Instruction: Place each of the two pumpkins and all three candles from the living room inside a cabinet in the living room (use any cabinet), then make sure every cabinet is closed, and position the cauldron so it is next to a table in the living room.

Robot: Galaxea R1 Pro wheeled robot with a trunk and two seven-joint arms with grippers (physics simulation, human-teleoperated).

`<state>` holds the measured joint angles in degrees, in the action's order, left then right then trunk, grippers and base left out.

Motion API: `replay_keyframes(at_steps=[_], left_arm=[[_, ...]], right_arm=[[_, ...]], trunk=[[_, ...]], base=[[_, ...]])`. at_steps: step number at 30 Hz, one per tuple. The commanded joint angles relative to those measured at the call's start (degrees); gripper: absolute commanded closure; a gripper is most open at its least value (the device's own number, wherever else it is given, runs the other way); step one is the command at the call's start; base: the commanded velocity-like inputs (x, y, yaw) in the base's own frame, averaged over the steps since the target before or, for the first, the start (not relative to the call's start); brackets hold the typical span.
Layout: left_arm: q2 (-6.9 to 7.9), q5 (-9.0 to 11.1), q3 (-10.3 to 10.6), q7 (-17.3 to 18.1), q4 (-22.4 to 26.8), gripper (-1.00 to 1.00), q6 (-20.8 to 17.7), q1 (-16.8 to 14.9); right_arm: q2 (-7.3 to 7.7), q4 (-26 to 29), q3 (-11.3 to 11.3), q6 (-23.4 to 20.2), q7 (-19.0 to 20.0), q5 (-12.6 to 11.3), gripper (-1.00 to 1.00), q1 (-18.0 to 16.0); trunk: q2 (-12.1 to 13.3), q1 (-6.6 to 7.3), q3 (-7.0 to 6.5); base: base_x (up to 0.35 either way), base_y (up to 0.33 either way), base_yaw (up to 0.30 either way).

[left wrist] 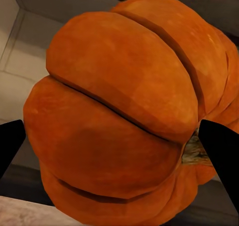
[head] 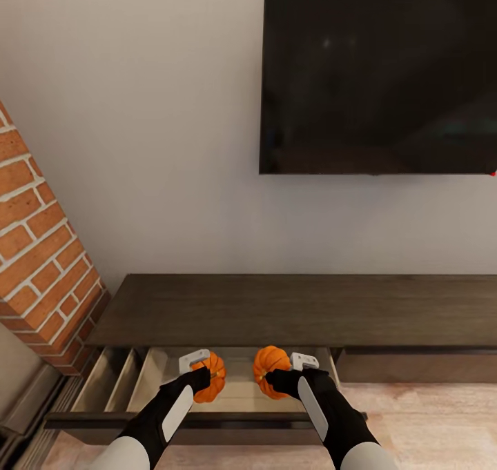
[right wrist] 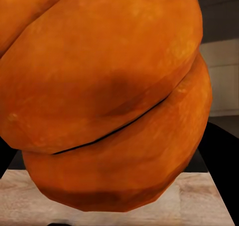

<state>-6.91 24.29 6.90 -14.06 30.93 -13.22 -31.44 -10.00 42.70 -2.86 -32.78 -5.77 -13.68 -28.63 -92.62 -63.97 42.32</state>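
Both arms reach forward over an open drawer (head: 238, 394) of the cabinet (head: 290, 311), each carrying 1 pumpkin. The left gripper (head: 202, 377) has its fingers closed on the left pumpkin (head: 212, 377), which hangs over the left-middle part of the drawer's pale wood inside. The right gripper (head: 279, 379) has its fingers closed on the right pumpkin (head: 269, 370), which sits just right of the other; the 2 pumpkins are near each other but apart, with a strip of drawer floor showing between them.

In the left wrist view, the left pumpkin (left wrist: 124, 116) bulges between 2 dark fingers (left wrist: 219, 146), ribs running across it and its brownish stem end beside the finger on one side; pale drawer wood lies behind it. In the right wrist view, the right pumpkin (right wrist: 104, 96) is pressed close to the camera, with a dark finger (right wrist: 219, 156) at its edge and light wood floor (right wrist: 204, 201) beyond.

The drawer is pulled out toward the robot, its dark front (head: 207, 420) near the arms. A narrower compartment (head: 110, 380) lies at the drawer's left end. The cabinet's dark top runs far to the right, its right-hand drawer fronts shut. A black TV (head: 378, 76) hangs on the wall (head: 152, 145) above, and a brick column (head: 41, 249) stands at the left.
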Motion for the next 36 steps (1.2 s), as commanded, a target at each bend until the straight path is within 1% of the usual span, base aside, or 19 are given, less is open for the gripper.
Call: replay_keyframes(at_steps=[1,14,20,30,36], left_arm=[[0.05,0.59,0.37,-0.53,0.12,1.0,-0.08,-0.02],[0.05,0.58,0.39,-0.53,-0.37,1.0,0.88,-0.02],[0.05,0.58,0.38,-0.53,-0.43,1.0,0.91,-0.02],[0.05,0.56,0.39,-0.53,-0.43,1.0,0.91,-0.02],[0.05,0.58,0.36,-0.25,-0.43,1.0,0.91,-0.02]], right_arm=[[0.0,0.1,-0.13,-0.19,-0.55,-0.61,1.0,-0.03],[0.0,0.1,-0.13,-0.06,-0.55,-0.56,1.0,-0.03],[0.0,-0.75,-0.17,1.77,-0.55,-0.56,1.0,-0.03],[0.0,-1.04,-0.18,2.15,-0.55,-0.56,1.0,-0.03],[0.0,-1.04,-0.18,2.19,-0.55,-0.56,1.0,-0.03]], trunk=[[-0.44,-0.22,0.23],[-5.66,-3.08,2.57],[-8.06,-4.39,3.64],[-12.07,-6.59,5.44],[-12.07,-6.59,5.44]], base=[[0.0,0.0,0.0],[0.0,0.0,0.0],[0.0,0.0,0.0],[0.0,0.0,0.0],[0.0,0.0,0.0]])
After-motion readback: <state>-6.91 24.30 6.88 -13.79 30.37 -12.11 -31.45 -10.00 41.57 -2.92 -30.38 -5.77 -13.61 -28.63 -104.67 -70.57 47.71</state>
